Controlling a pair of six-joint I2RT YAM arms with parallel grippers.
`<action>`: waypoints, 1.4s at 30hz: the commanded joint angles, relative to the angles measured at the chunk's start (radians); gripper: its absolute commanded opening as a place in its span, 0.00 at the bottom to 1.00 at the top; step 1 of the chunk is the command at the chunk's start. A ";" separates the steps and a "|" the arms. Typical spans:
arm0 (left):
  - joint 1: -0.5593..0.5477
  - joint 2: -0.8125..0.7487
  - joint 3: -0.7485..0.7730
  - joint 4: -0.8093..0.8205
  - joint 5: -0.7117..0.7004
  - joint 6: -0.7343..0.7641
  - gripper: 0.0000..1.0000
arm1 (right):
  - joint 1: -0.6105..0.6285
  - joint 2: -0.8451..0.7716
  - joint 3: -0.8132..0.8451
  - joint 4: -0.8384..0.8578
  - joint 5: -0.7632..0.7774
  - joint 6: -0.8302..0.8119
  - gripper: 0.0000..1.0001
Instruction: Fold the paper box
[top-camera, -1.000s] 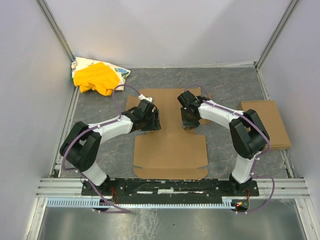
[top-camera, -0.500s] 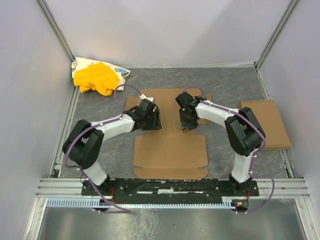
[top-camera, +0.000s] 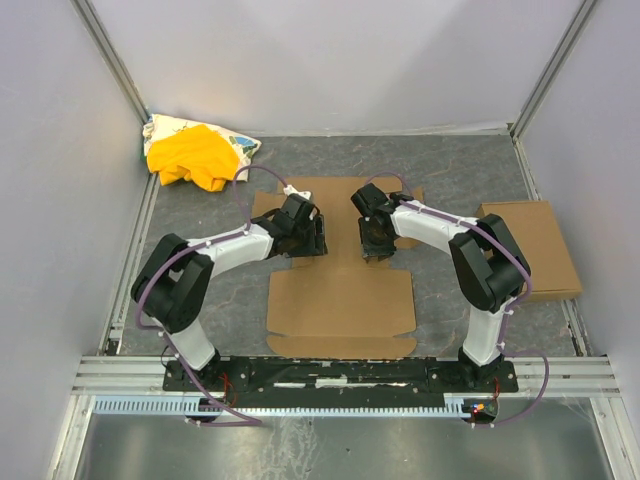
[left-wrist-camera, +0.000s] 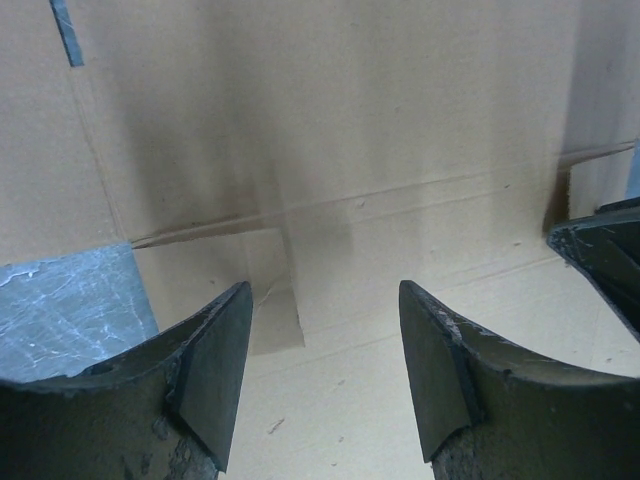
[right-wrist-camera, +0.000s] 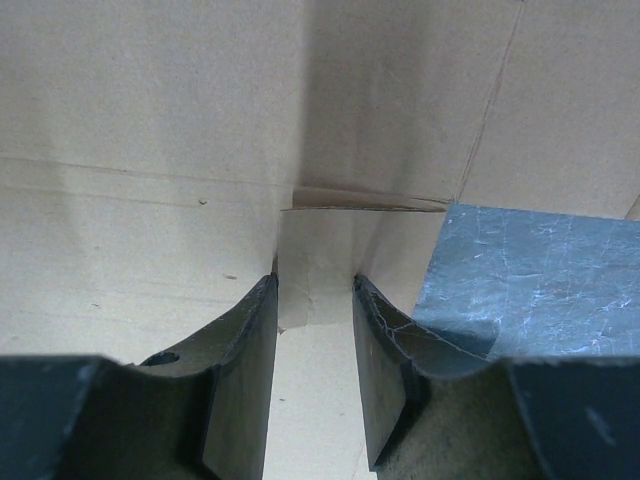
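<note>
From above, I see the paper box (top-camera: 340, 300) lying flat on the table (top-camera: 450, 170), with the left gripper (top-camera: 310, 240) and right gripper (top-camera: 374, 240) over its middle. Left wrist: fingers (left-wrist-camera: 215, 370) apart above cardboard. Right wrist: fingers (right-wrist-camera: 245, 370) narrowly straddle a tab (right-wrist-camera: 315, 270); I cannot tell whether they pinch it.

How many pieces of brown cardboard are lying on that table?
2. The paper box, a large flat blank, lies in the middle; a smaller cardboard rectangle lies at the right edge. More could hide under the yellow cloth, far left.
</note>
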 joint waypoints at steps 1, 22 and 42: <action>-0.003 0.032 0.012 0.024 0.025 -0.021 0.67 | 0.005 0.039 0.007 0.038 -0.026 0.011 0.42; 0.005 -0.215 0.167 -0.207 -0.171 0.052 0.72 | -0.004 -0.128 0.274 -0.227 0.170 0.004 0.55; 0.257 -0.122 0.440 -0.307 -0.059 0.123 0.72 | -0.398 0.171 0.801 -0.491 0.023 -0.190 0.54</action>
